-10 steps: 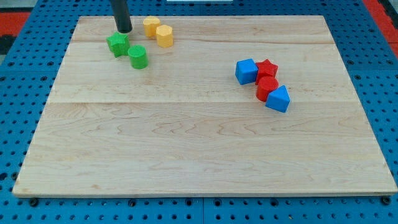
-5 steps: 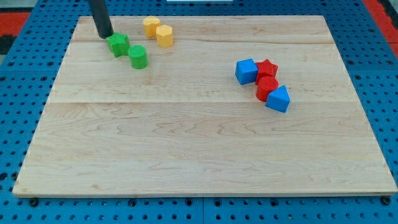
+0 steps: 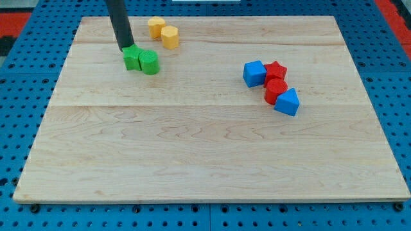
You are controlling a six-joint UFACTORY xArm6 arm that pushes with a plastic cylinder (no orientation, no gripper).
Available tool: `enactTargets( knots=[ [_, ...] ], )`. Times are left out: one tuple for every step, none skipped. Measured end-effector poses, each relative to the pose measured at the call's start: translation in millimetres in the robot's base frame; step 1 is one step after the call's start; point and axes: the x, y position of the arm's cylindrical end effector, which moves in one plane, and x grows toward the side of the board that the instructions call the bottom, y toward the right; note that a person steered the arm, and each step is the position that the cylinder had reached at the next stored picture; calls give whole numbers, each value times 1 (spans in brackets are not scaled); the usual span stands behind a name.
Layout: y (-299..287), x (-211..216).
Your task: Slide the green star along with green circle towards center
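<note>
two greens touching: my tip (image 3: 126,48) presses green star (image 3: 132,58) against green circle (image 3: 149,62)

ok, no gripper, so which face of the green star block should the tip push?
Its upper-left face. The green star block touches the green circle block on its right, and board centre lies lower right, so my tip pushing from there probably drives both.

A robotics lab bench: a pale wooden desk (image 3: 212,147) lies on blue perforated matting (image 3: 19,102) with red edging (image 3: 393,11).
</note>
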Motion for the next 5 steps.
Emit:
enactTargets(
  knots=[
    [10,7],
    [10,9],
    [16,28],
    [16,29],
    [16,29]
  ],
)
